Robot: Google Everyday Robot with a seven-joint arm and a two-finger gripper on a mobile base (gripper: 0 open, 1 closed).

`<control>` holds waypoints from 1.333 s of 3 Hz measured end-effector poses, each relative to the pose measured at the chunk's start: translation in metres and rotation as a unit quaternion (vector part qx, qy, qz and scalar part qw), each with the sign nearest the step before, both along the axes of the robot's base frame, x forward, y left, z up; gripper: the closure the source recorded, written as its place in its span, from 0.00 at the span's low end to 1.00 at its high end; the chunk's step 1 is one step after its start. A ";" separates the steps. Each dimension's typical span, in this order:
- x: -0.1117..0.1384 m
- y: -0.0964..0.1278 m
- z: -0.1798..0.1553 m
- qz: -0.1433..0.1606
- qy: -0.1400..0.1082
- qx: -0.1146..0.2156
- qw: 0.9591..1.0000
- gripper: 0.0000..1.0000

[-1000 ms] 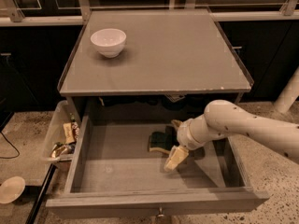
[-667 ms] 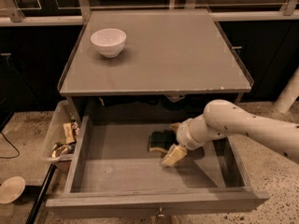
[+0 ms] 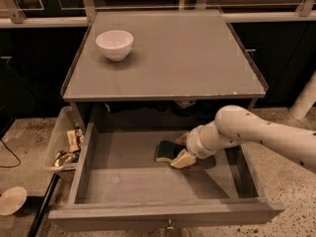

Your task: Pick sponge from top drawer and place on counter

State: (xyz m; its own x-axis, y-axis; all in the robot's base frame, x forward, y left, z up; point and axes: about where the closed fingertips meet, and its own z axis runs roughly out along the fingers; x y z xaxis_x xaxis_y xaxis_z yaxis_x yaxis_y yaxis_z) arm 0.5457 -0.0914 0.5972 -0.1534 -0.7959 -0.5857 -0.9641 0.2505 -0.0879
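Note:
The sponge (image 3: 165, 151), dark green over pale yellow, lies on the flat bottom of the open top drawer (image 3: 123, 181), right of its middle. My gripper (image 3: 180, 149) reaches into the drawer from the right on the white arm. It is open, with one pale finger (image 3: 183, 159) at the sponge's near right corner and the other at its far side. The sponge rests on the drawer bottom between them. The grey counter (image 3: 173, 58) lies above, behind the drawer.
A white bowl (image 3: 114, 44) stands on the counter's back left. A clear plastic bin of clutter (image 3: 66, 144) sits on the floor left of the drawer. A pale disc (image 3: 11, 200) lies at the far left floor.
The near finger has moved in towards the sponge, narrowing the gap. The arm has shifted slightly left. The sponge stays on the drawer bottom.

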 end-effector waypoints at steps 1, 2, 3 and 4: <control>0.000 0.000 0.000 0.000 0.000 0.000 1.000 0.89; 0.000 0.000 0.000 0.001 0.000 0.000 1.000 1.00; -0.005 -0.002 0.018 0.006 -0.002 0.010 1.000 1.00; -0.011 -0.008 0.048 0.021 -0.007 0.033 0.999 1.00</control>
State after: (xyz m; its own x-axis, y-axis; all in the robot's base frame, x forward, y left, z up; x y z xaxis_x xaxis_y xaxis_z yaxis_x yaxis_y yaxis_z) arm 0.5345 -0.0994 0.6449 -0.1118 -0.7612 -0.6388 -0.9728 0.2149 -0.0859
